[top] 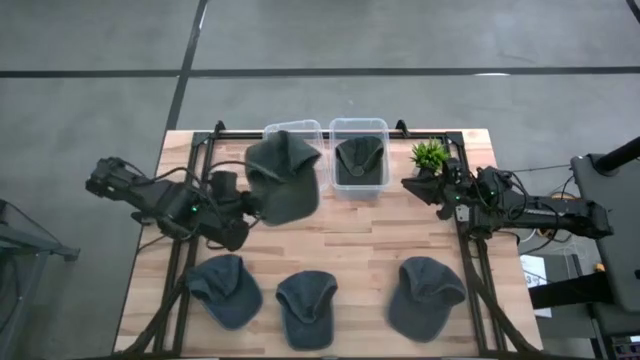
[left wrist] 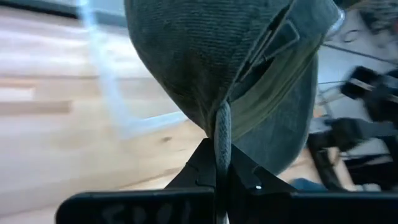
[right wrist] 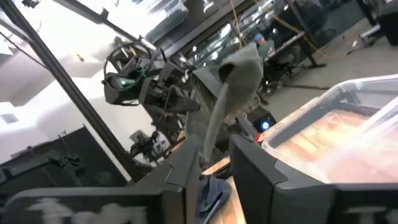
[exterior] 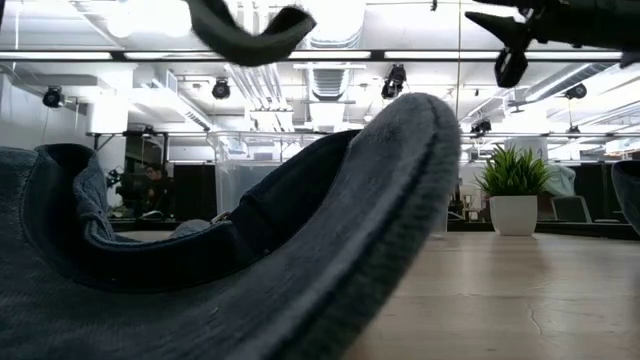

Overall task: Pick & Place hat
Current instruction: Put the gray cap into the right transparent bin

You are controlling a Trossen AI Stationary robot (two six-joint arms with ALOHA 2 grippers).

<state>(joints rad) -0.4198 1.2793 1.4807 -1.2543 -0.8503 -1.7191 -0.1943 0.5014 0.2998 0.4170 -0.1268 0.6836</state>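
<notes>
Carried hat [top: 283, 176], dark grey, hanging clear of the bench [top: 350, 250] from the left claw [left wrist: 222, 163]. It overlaps the near edge of the left clear bin [top: 292, 131], so the placing step appears to be in hand but unfinished. The left wrist view shows the claw's fingers pinched tight on a fold of the hat's fabric, with the crown and strap dangling beyond them. The right clear bin [top: 359, 150] already holds one hat [top: 360, 156]. Three further hats lie in a row along the near side of the bench: left [top: 226, 289], middle [top: 306, 307] and right [top: 427, 295]. By this count, one hat is placed, one is in transit and three remain. The left arm reaches from the bench's left edge toward the bins. The right claw [top: 410, 184] is moving at the right edge beside a small potted plant [top: 430, 155], its fingers parted and empty, opening wider.
</notes>
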